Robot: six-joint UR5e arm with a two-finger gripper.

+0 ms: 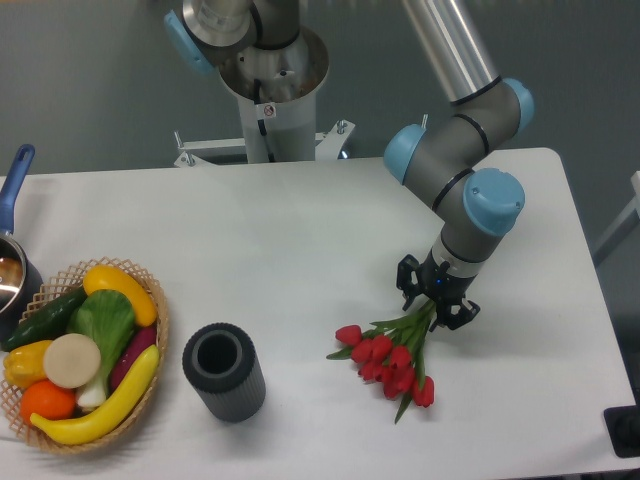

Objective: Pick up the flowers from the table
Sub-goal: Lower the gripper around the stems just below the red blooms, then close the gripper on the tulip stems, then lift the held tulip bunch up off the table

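Observation:
The flowers (pixel 392 362), a bunch of red tulips with green stems, lie on the white table (pixel 300 240) right of centre, with the heads toward the front and the stems running up and to the right. My gripper (pixel 434 303) points down over the stem end. Its fingers stand on either side of the stems and are still partly open. The bunch still rests on the table.
A dark grey ribbed cylinder cup (pixel 224 370) stands left of the flowers. A wicker basket (pixel 158 315) of fruit and vegetables sits at the front left. A pot with a blue handle (pixel 12 260) is at the left edge. The robot base (pixel 270 90) stands behind the table.

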